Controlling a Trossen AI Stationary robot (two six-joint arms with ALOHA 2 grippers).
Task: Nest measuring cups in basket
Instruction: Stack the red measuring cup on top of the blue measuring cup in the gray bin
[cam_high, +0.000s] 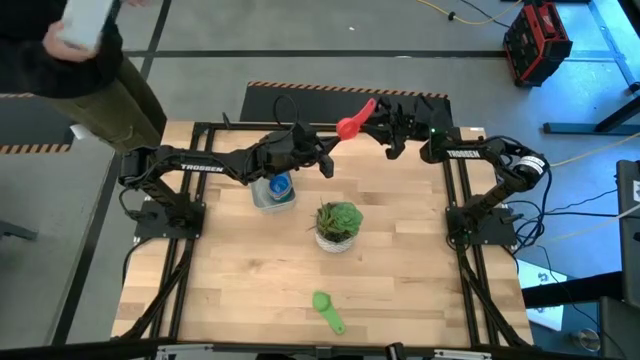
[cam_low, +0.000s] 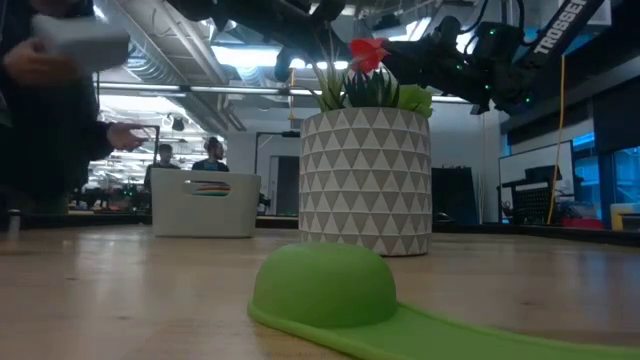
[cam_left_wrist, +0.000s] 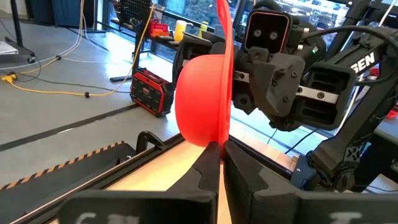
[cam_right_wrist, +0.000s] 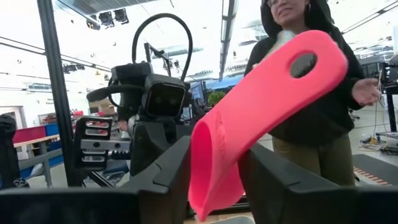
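1. Both arms meet in the air over the table's far edge, the red cup (cam_high: 352, 122) between them.
2. The left gripper (cam_left_wrist: 216, 163) is clenched on the cup's rim (fingers pressed tight together).
3. The right gripper (cam_right_wrist: 214, 171) is closing on it, fingers either side.
4. The basket (cam_high: 271, 192) sits below the left arm, beside the potted plant (cam_high: 338, 224); the green cup (cam_high: 326, 309) lies upside down near the table's front.

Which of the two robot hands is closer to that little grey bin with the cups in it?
Left. The left gripper hangs just beyond the basket, toward the table's far edge. The right gripper is farther off, closing on the red cup there.
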